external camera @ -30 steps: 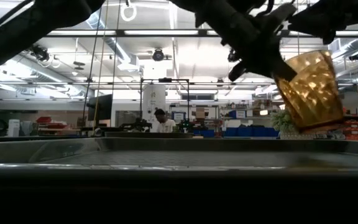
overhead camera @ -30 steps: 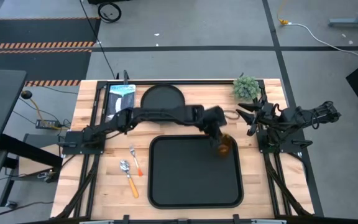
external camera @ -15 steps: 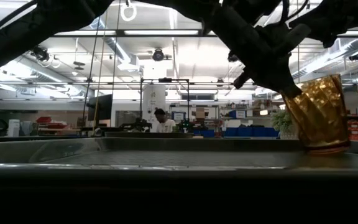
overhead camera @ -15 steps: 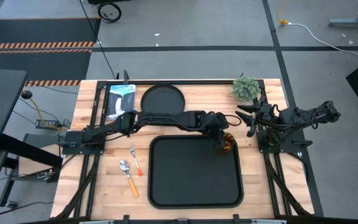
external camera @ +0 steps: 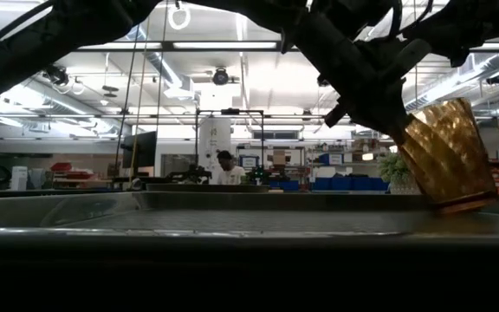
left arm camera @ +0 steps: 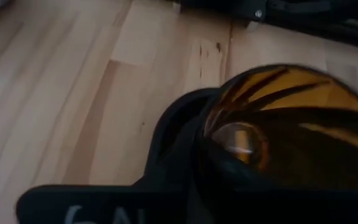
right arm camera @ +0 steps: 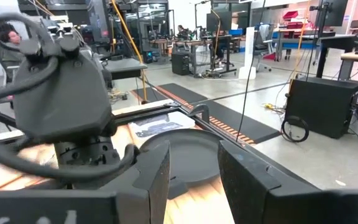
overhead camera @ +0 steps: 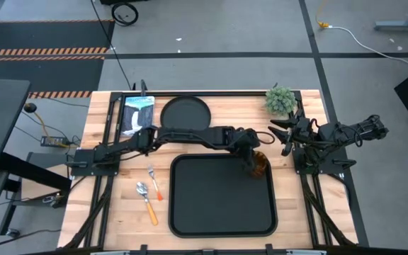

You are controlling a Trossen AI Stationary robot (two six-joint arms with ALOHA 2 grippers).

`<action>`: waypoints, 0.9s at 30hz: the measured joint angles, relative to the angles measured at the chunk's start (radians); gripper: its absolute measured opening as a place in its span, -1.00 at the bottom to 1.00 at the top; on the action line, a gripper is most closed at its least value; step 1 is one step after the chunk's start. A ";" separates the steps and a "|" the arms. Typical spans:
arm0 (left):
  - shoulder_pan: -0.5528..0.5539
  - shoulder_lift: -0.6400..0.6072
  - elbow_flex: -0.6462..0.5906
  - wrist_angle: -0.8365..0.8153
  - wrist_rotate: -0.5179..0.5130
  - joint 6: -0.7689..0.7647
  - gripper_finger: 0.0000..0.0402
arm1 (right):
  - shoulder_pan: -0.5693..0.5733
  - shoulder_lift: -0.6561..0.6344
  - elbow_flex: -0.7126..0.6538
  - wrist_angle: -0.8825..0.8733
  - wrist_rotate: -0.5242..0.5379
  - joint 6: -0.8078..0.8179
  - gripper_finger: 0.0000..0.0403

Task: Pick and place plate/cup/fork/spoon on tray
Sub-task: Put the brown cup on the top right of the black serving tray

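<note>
The amber cup (overhead camera: 259,166) is at the far right corner of the black tray (overhead camera: 190,212), with my left gripper (overhead camera: 250,152) starting to open on it. In the low view the cup (external camera: 444,156) stands tilted, the lower edge of its base down by the tray floor. The black plate (overhead camera: 185,113) lies on the table beyond the tray. The fork (overhead camera: 154,183) and spoon (overhead camera: 146,200) lie on the wood left of the tray. My right gripper (overhead camera: 283,136) waits open at the table's right side. My left gripper holds the cup by the upper wall at its rim (external camera: 405,130), coming slanting down from the table's left. Whether one finger is inside, I cannot tell. The cup is tilted, its mouth leaning toward the gripper and one base edge (external camera: 447,208) at the tray floor.
A small green plant (overhead camera: 280,99) stands at the far right corner of the table. A blue and white packet (overhead camera: 137,113) lies left of the plate. The left arm stretches across the table between plate and tray.
My left gripper has gone down with the cup, from lifted clear to the tray's far right corner. The cup came down on the tray still tilted, onto one base edge.
</note>
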 joint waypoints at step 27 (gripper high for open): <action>-0.015 -0.057 0.007 0.112 0.004 0.180 -0.17 | 0.000 0.000 0.000 0.003 -0.002 0.004 -0.30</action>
